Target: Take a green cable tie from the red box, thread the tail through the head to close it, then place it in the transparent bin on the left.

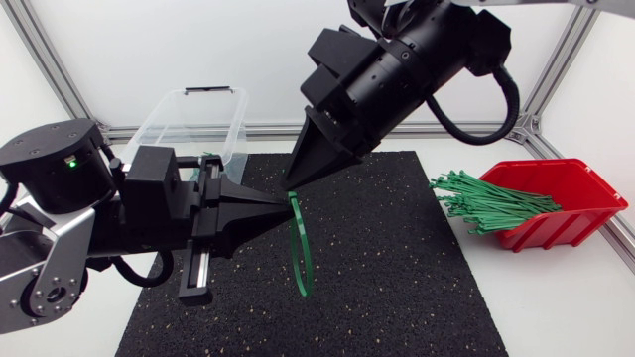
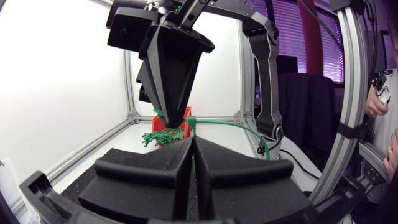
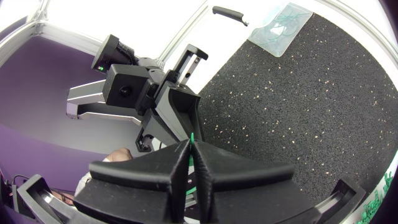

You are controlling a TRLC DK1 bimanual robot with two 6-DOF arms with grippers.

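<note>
mid-frame in the head view, the left gripper (image 1: pixel 278 205) and right gripper (image 1: pixel 295 181) meet tip to tip above the mat (image 1: pixel 397 288). each is pinched tight on the tie (image 1: pixel 301 253), which hangs below them as a loop, probably held this way to feed tail through head. the box (image 1: pixel 580 193) of spare ties (image 1: pixel 486 203) sits at right. the bin (image 1: pixel 193 124) stands upper left.
</note>
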